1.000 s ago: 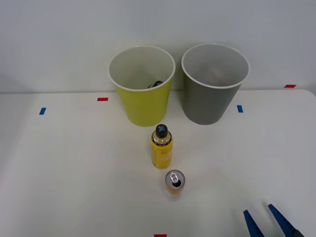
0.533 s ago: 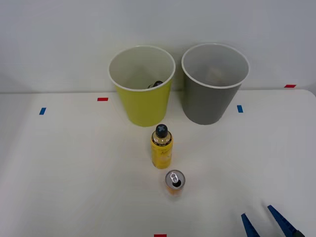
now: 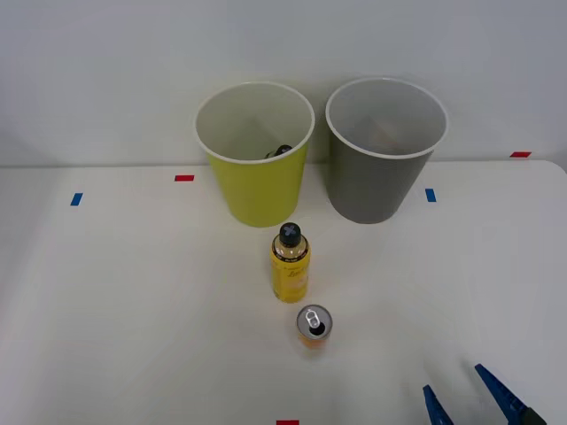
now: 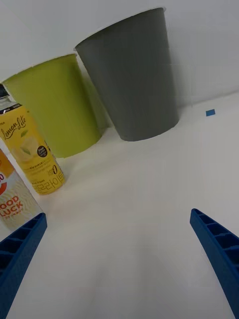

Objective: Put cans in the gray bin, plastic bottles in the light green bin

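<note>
On the white table (image 3: 106,301) the light green bin (image 3: 257,181) stands left of the gray bin (image 3: 376,181); a dark cap inside it may be the green bottle. In front stands the yellow bottle (image 3: 290,264), then the orange can (image 3: 312,327), both upright. Right of the can and nearer, the right gripper (image 3: 471,400) hovers wide open, holding nothing.
</note>
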You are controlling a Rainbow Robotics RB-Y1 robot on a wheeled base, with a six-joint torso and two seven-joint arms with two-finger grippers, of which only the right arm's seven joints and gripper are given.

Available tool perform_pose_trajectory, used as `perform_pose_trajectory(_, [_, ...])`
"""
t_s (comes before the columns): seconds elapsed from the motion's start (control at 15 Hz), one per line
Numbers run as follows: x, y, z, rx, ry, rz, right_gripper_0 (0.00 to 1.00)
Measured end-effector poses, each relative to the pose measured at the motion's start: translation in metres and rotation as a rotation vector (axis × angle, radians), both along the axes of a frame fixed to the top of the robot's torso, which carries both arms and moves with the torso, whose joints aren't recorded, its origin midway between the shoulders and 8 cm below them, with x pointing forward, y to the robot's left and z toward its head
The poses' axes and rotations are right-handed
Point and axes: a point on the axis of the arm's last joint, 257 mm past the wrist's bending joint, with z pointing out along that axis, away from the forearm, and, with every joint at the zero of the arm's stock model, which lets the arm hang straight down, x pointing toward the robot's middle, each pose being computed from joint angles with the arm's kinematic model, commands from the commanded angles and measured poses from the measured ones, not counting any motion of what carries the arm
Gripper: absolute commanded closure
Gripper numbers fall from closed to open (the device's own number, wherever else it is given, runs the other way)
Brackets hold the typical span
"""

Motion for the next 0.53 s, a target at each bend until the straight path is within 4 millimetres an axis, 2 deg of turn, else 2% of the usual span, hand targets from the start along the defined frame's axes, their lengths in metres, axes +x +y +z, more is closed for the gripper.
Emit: perform_pose_trajectory(0.53, [-0.0026, -0.001, 0.0018, -0.073, -0.04, -0.038, 0.0])
